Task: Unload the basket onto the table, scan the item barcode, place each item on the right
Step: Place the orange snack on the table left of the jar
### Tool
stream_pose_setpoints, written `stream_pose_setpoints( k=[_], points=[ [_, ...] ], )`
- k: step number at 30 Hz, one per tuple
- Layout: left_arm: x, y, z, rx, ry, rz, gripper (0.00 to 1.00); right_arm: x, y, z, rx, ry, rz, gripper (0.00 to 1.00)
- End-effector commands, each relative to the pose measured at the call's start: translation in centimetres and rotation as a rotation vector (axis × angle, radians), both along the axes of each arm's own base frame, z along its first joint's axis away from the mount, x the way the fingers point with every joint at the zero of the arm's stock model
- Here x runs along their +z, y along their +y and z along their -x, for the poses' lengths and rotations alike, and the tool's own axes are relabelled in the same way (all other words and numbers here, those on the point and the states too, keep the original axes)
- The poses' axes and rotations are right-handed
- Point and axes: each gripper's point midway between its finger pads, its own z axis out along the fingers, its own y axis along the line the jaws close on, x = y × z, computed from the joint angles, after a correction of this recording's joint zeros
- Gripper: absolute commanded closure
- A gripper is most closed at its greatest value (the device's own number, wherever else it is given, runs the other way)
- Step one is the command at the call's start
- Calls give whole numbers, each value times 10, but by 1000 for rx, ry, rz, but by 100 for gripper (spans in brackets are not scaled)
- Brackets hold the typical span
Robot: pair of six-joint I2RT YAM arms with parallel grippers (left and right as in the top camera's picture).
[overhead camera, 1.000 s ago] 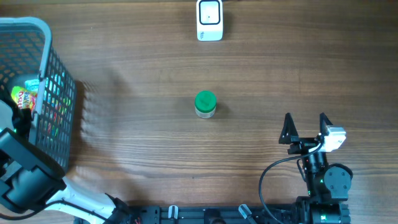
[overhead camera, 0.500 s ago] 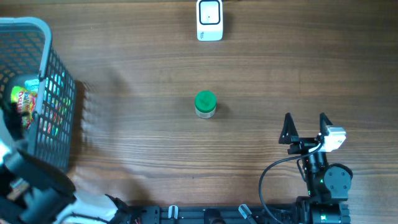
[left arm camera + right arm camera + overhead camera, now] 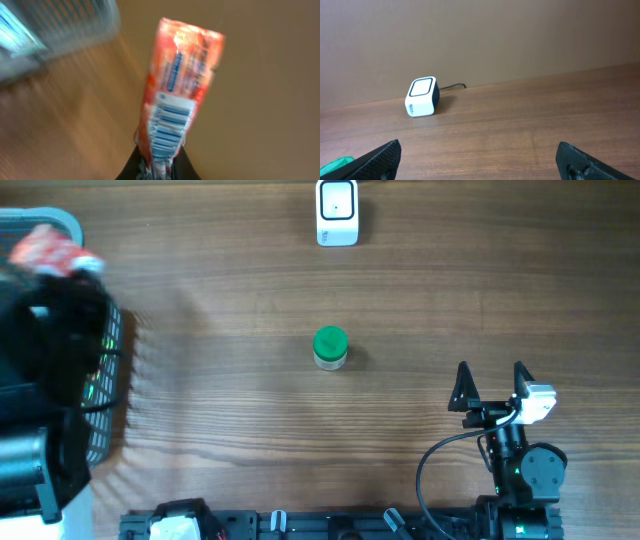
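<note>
Green-lidded jar (image 3: 330,347) stands upright mid-table on the wood-grain table (image 3: 220,430). Grey mesh basket (image 3: 115,380) sits at my far left edge, partly hidden; its contents are unreadable.

Camera positions
The table (image 3: 400,430) is viewed straight down from overhead; the scanner (image 3: 337,212), top centre, is shared with the low, level right wrist view; a packet (image 3: 175,100) is framed closely by the left wrist view.

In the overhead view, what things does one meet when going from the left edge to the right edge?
packet → jar → right gripper. The scanner stands in line with the jar, and the basket overlaps the packet, so both are left out.
</note>
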Motion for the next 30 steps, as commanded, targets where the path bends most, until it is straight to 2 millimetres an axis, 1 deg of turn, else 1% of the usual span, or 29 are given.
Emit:
stream_pose_setpoints(
  k=[1,2,3,4,6,7,8,11,12,13,14,15,17,19,21,23,26,27,28,30],
  points=[
    [-55,-69,-15,-219,227,-129,96,1,0,0,-3,-3,-9,0],
    [-80,-94,-16,-290,332,-183,96,1,0,0,-3,-3,-9,0],
    [-93,-104,-15,-317,381,-213,96,1,0,0,-3,-3,-9,0],
    [-120,-121,-13,-360,493,-295,96,1,0,0,-3,-3,-9,0],
    [-151,-131,-11,-354,620,-387,96,1,0,0,-3,-3,-9,0],
    [-169,-135,-9,-328,691,-416,96,1,0,0,-3,-3,-9,0],
    [-189,-144,-9,-324,756,-432,96,1,0,0,-3,-3,-9,0],
    [-231,-158,-5,-333,858,-475,96,1,0,0,-3,-3,-9,0],
    [-242,-159,-2,-327,883,-482,96,1,0,0,-3,-3,-9,0],
    [-262,-160,3,-310,916,-481,96,1,0,0,-3,-3,-10,0],
    [-277,-162,5,-316,924,-473,96,1,0,0,-3,-3,-9,0],
    [-288,-165,6,-324,919,-465,96,1,0,0,-3,-3,-9,0],
    [-324,-175,10,-366,909,-408,96,1,0,0,-3,-3,-9,0],
    [-347,-181,14,-397,901,-366,96,1,0,0,-3,-3,-10,0],
    [-364,-182,17,-409,890,-343,96,1,0,0,-3,-3,-10,0],
    [-371,-181,18,-410,885,-341,96,1,0,0,-3,-3,-9,0],
    [-370,-181,14,-406,865,-349,94,1,0,0,-3,-3,-9,0],
    [-370,-182,12,-426,859,-362,80,1,0,0,-3,-3,-9,0],
    [-369,-182,12,-428,859,-364,59,1,0,0,-3,-3,-9,0],
    [-362,-185,9,-452,845,-376,28,1,0,0,-3,-3,-9,0]
  ],
)
